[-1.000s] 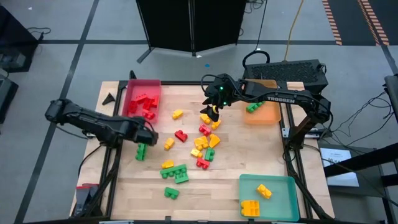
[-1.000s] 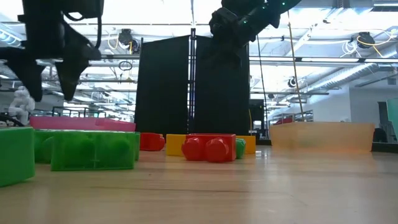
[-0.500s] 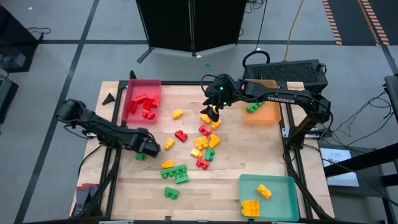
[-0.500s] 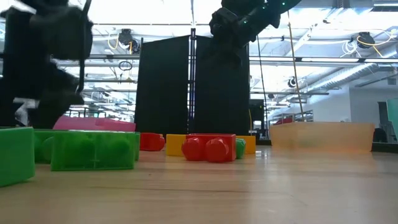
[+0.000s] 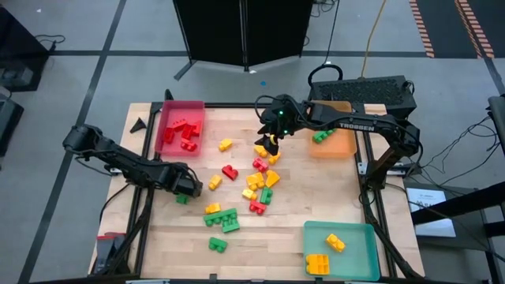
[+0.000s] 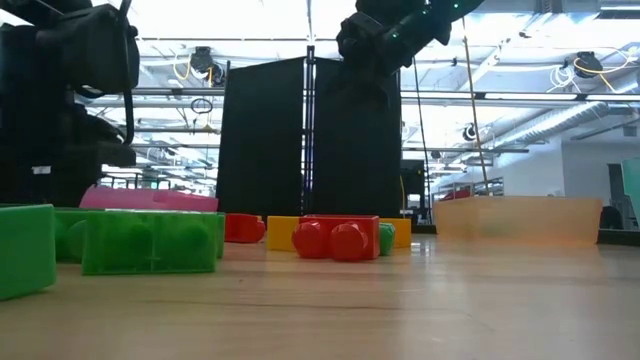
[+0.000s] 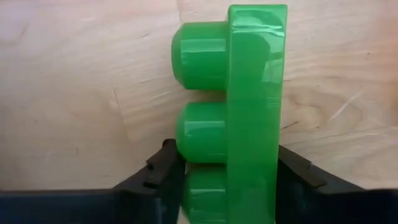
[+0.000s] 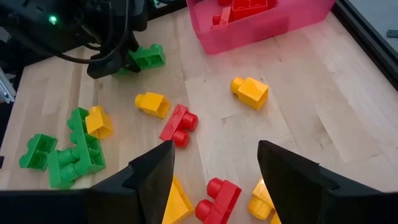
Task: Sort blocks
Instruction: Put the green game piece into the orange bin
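Red, yellow and green blocks (image 5: pixel 256 180) lie scattered on the wooden table (image 5: pixel 316 197). My left gripper (image 5: pixel 183 189) points straight down at the left side, shut on a green three-stud block (image 7: pixel 249 93) that lies on its side. The right wrist view shows that gripper (image 8: pixel 112 56) standing over the same block (image 8: pixel 148 59). My right gripper (image 5: pixel 271 143) hangs open above the far end of the pile, with nothing between its fingers (image 8: pixel 152 180). My left gripper pinches the green block near one end (image 7: pixel 249 186): one finger (image 7: pixel 163 174) on the studded face, the other (image 7: pixel 293 174) on the flat back. The fingers come from above and lie across the block. It rests on its side on the table.
A red tray (image 5: pixel 180 110) at the far left holds red blocks. An orange tray (image 5: pixel 339 146) at the far right holds a green block. A teal tray (image 5: pixel 351 233) at the near right holds yellow blocks. Bare wood lies along the near edge.
My left gripper has come down from above the table onto the green block, shifting slightly toward the near edge. The block stays on the table. My right gripper has kept still.
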Action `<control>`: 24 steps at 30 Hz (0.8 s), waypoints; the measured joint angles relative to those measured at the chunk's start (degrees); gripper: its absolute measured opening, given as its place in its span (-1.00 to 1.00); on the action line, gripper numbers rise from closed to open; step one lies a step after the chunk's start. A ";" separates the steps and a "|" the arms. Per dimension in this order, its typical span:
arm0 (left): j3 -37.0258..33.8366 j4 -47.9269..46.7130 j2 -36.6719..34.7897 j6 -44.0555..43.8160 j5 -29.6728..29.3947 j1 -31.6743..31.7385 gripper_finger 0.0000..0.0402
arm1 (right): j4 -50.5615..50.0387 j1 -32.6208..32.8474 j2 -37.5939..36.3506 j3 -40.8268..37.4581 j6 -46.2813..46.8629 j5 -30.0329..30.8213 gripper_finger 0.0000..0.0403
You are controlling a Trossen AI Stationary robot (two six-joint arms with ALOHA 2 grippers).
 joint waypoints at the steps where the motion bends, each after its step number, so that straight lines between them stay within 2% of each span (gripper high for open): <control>1: 0.00 0.04 -0.02 0.32 -0.08 0.00 -0.16 | 0.00 0.00 0.00 0.01 0.00 0.00 0.12; 7: 0.51 -0.16 -0.73 0.94 -0.80 0.00 -0.16 | 1.28 0.31 0.00 0.02 0.61 -0.28 0.12; 10: 1.80 -0.76 -2.12 1.02 -2.11 0.00 -0.16 | 4.27 0.29 -0.11 0.02 2.78 -5.07 0.12; 15: 4.91 0.32 -5.30 1.82 -8.68 0.09 -0.16 | 9.37 0.35 -1.34 0.03 4.54 -12.05 0.12; 24: 12.73 0.54 -12.96 7.54 -21.50 0.52 -0.16 | 10.67 0.31 -7.35 0.04 4.39 -11.99 0.12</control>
